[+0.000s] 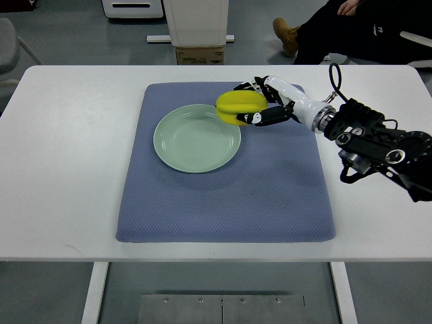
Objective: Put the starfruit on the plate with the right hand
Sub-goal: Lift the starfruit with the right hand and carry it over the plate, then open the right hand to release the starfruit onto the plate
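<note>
**Inspector:** Start with the largest item.

**Assistant:** A white table spans the top view. On it lies a blue-grey mat, roughly square, flat, its near corners rounded.

**Inspector:** On the mat?

**Assistant:** A pale green round plate sits in the mat's upper left-centre part, upright, nothing resting on its inner surface.

**Inspector:** The arm?

**Assistant:** The right arm, black with a white forearm section, enters from the picture's right edge and reaches across the mat's upper right corner.

**Inspector:** Hand and fingers?

**Assistant:** The right hand has its fingers wrapped around the yellow starfruit, dark fingertips visible above and below the fruit.

**Inspector:** Location of the starfruit?

**Assistant:** It is held at the plate's upper right rim, overlapping that edge. Whether it touches the rim, I cannot tell.

**Inspector:** Anything else?

**Assistant:** Beyond the table's far edge, a seated person's dark trousers and a tan boot show at the top right.
</note>
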`<state>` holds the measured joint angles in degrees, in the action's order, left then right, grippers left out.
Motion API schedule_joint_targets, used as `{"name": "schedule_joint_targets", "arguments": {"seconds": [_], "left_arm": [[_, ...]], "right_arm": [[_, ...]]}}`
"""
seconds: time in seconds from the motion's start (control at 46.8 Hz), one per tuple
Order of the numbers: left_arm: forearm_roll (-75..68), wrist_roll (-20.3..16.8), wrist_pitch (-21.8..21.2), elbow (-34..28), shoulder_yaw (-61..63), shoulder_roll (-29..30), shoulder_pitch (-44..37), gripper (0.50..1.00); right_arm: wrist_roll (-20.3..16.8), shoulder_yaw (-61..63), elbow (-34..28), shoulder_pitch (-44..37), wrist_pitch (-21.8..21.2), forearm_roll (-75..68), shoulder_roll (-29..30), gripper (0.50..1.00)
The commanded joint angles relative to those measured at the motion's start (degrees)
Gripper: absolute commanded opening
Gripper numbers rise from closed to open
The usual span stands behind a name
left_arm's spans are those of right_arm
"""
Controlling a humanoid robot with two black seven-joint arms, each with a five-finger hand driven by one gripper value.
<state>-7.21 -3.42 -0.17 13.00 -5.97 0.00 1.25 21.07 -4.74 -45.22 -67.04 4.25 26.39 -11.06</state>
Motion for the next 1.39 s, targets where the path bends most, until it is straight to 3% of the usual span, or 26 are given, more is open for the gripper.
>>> {"name": "schedule_joint_targets", "arguments": {"seconds": [0.0, 0.235, 0.471, 0.62, 0.706, 0.77, 1.176, 1.369], "left_arm": [[0.0, -0.01, -0.01, 0.01, 0.0, 0.0, -0.02, 1.0], [0.0, -0.01, -0.01, 0.01, 0.0, 0.0, -0.02, 1.0], [0.0, -0.01, -0.01, 0.01, 0.0, 0.0, -0.02, 1.0], [0.0, -0.01, 0.08, 0.01, 0.0, 0.0, -0.02, 1.0], [0.0, -0.01, 0.08, 0.01, 0.0, 0.0, -0.02, 1.0], [0.0, -0.01, -0.01, 0.01, 0.0, 0.0, -0.02, 1.0], [0.0, 0.08, -0.01, 0.01, 0.0, 0.0, -0.02, 1.0], [0.0, -0.01, 0.08, 0.01, 0.0, 0.0, -0.02, 1.0]], "right_arm": [[-0.59, -0.18, 3.11, -0.02, -0.38, -0.19, 2.96, 0.5], [-1.29, -0.53, 9.01, 0.15, -2.58, -0.28, 10.53, 0.5], [-1.73, -1.06, 10.06, 0.15, -3.2, -0.28, 11.06, 0.5], [-1.73, -1.06, 10.06, 0.59, -3.2, -0.28, 11.06, 0.75], [-1.65, -0.97, 9.98, 0.51, -3.2, -0.37, 11.06, 0.855], [-1.65, -0.71, 9.98, 0.42, -3.11, -0.37, 11.06, 0.987], [-1.64, 0.52, 10.06, -0.11, -2.49, -0.37, 11.06, 1.0], [-1.65, 9.91, 9.89, 0.5, -1.96, -0.9, 10.09, 1.0]]}}
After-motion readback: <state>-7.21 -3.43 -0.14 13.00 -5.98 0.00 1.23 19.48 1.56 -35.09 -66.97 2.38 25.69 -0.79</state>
